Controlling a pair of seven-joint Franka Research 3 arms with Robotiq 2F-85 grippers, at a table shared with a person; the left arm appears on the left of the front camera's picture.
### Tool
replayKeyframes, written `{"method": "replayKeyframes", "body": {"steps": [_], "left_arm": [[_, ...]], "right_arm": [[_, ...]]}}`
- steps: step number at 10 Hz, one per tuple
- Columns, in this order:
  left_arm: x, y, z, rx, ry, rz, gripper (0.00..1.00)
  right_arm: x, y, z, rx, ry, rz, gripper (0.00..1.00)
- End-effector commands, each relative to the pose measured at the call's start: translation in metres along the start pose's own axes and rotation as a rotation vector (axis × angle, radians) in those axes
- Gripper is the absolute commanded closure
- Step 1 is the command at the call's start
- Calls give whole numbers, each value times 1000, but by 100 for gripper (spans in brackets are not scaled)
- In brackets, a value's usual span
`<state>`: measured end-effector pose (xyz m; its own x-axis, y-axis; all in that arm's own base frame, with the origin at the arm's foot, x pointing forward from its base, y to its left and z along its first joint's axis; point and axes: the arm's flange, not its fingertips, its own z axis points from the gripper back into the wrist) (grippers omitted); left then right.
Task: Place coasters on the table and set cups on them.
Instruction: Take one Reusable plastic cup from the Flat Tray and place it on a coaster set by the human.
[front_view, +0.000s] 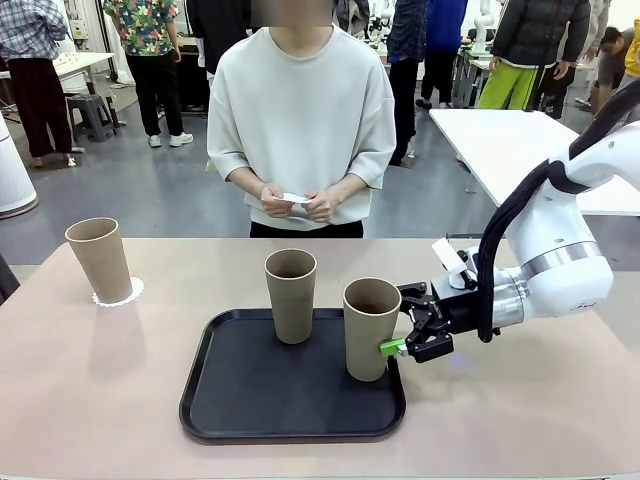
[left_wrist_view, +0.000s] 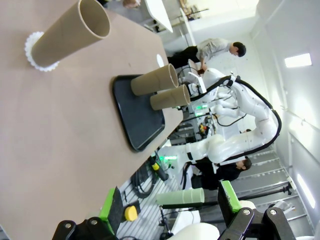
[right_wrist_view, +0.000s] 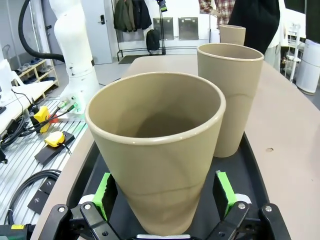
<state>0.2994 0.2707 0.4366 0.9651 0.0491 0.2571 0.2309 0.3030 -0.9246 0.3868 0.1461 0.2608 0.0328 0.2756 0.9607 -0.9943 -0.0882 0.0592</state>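
Observation:
One tan cup (front_view: 100, 258) stands on a white coaster (front_view: 120, 293) at the table's (front_view: 80, 400) far left. Two more cups (front_view: 291, 295) (front_view: 371, 328) stand on the black tray (front_view: 250, 400). My right gripper (front_view: 396, 336) is open, its green pads on either side of the right tray cup (right_wrist_view: 157, 145), low on its wall, with the cup still on the tray. The person across the table holds a white coaster (front_view: 295, 198) in both hands. My left gripper (left_wrist_view: 170, 205) is open and empty, well off the table, looking at the cup on its coaster (left_wrist_view: 70, 32).
The tray (right_wrist_view: 252, 165) lies near the table's front edge at the middle. A white table (front_view: 510, 150) stands at the back right. Bare tabletop lies left and right of the tray. Cables and small tools (right_wrist_view: 50, 140) lie on a metal frame beside the table.

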Motion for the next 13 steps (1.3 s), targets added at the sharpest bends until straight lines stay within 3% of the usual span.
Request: {"method": "replayKeyframes", "body": {"steps": [1, 4, 5, 6, 7, 10, 11, 13], "left_arm": [[1, -2, 1, 2, -10, 4, 0], [1, -2, 1, 2, -10, 4, 0], [1, -2, 1, 2, -10, 4, 0], [1, -2, 1, 2, -10, 4, 0], [1, -2, 1, 2, -10, 4, 0], [1, -2, 1, 2, -10, 4, 0], [1, -2, 1, 2, -10, 4, 0], [1, -2, 1, 2, -10, 4, 0]], "right_arm": [[-4, -5, -14, -20, -5, 24, 0], [-9, -8, -23, -8, -10, 51, 0], [-11, -9, -23, 0, -28, 80, 41], [-13, -9, -23, 15, -33, 82, 56], [-12, -8, -23, 18, -36, 81, 97], [-10, -8, -19, 21, -54, 42, 100], [3, -2, -8, 5, -68, -80, 100], [67, 14, 38, -35, -81, -149, 100]]}}
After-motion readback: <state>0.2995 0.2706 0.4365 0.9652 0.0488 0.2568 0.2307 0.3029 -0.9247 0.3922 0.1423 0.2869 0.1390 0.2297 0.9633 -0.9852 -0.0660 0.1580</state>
